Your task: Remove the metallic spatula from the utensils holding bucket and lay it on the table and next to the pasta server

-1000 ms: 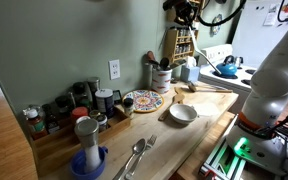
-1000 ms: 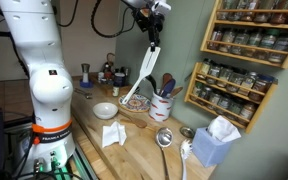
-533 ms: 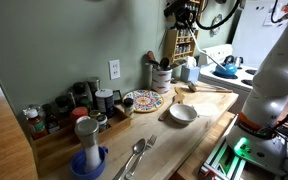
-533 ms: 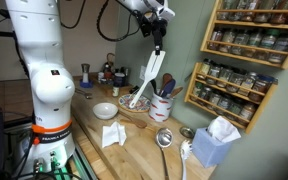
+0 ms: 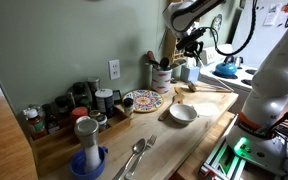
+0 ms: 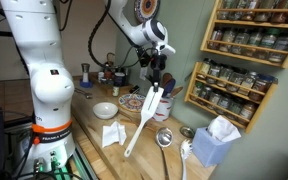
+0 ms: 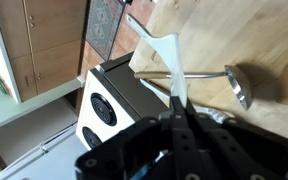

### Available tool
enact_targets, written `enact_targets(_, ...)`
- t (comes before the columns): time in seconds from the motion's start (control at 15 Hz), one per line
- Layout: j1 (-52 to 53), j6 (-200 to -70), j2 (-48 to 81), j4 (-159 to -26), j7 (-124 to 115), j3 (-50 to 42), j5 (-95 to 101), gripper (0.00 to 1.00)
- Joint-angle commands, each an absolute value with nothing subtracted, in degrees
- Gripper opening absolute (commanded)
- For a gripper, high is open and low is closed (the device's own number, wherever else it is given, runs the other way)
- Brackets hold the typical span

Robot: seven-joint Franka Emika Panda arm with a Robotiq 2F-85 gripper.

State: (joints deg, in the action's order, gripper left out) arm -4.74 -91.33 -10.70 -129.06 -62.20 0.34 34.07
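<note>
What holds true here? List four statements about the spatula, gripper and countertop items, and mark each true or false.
1. The gripper is clamped on the spatula. True.
2. The spatula stands in the utensil bucket. False: it hangs slanted outside the bucket, over the table.
3. A white bowl sits on the table. True.
4. The spice rack stands on the table. False: it hangs on the wall.

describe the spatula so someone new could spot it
From the wall spice rack, look down to the table. Above it the gripper holds a long pale spatula slanting downward, while the pasta server nearby lies flat.
</note>
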Motion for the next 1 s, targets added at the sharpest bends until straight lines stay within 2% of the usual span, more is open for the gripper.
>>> enact_targets(0.0, -4.9, -93.0, -11.0, -131.2, -62.8, -0.4, 35.3, 0.04)
enact_targets(0.47, -5.3, -94.1, -13.5, -133.4, -63.0, -0.5, 36.0, 0.04)
enact_targets(0.53, -5.3, -94.1, -13.5, -133.4, -63.0, -0.5, 36.0, 0.01)
enact_targets(0.93, -5.1, -93.6, -9.4, -134.5, -67.1, 0.6, 43.7, 0.01)
